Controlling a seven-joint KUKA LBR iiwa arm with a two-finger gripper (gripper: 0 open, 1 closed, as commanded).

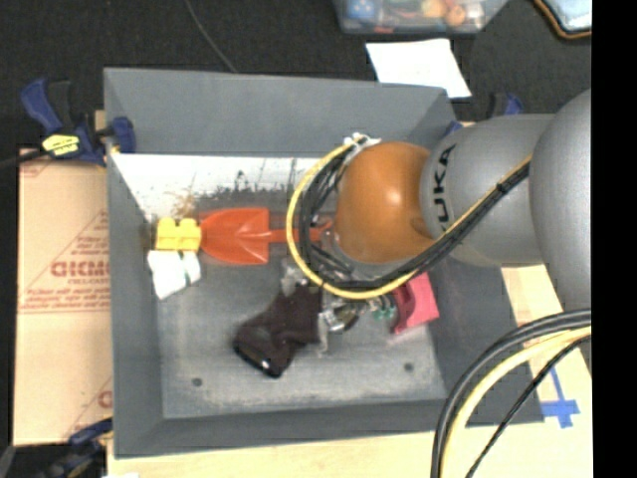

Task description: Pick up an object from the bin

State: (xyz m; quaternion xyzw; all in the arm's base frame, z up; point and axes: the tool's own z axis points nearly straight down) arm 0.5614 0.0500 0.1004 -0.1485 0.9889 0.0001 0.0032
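My gripper (pixel 333 319) shows as a bit of metal under the arm's orange cover, low in the middle of the bin. It is right at the upper right end of a dark brown, soft-looking lump (pixel 271 338) lying on the bin floor. A pink block (pixel 419 303) lies just to the gripper's right, partly hidden by the arm. An orange plastic scoop (pixel 237 236) lies to the upper left, its handle running under the cover.
A yellow toy brick (pixel 177 234) and a white piece (pixel 173 273) sit by the left wall, next to the scoop's blade. The arm and its cables cover the bin's right half. Bare floor shows along the front and lower left.
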